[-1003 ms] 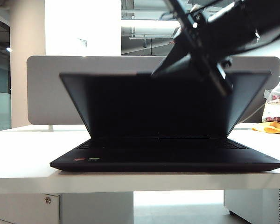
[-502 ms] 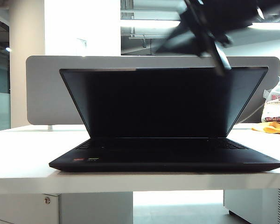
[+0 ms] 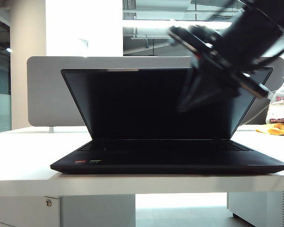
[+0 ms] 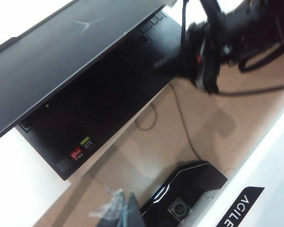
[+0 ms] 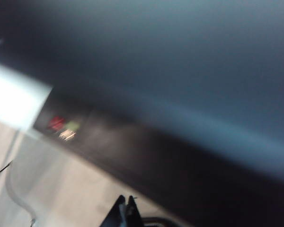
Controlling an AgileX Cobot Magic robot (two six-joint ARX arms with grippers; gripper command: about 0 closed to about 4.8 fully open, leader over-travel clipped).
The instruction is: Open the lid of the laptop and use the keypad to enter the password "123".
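- Laptop (image 3: pixel 168 161) is set on the white table (image 3: pixel 23 156), in front of the grey partition (image 3: pixel 47 90).
- Lid (image 3: pixel 132 104) is seen raised partway and leaning toward the exterior camera; screen dark.
- Y emblem (image 4: pixel 87 22) is seen on the lid's outside in the left wrist view.
- Red and green stickers (image 4: pixel 81 149) are seen on the palm rest.
- Keypad is not made out clearly; keys shadowed.
- Right gripper (image 3: pixel 187 101) is held in front of the lid's right part, pointing down; fingers (image 5: pixel 125 210) pressed together, nothing held.
- Left gripper (image 4: pixel 118 213) is held up away from the laptop; fingers pressed together, nothing held.
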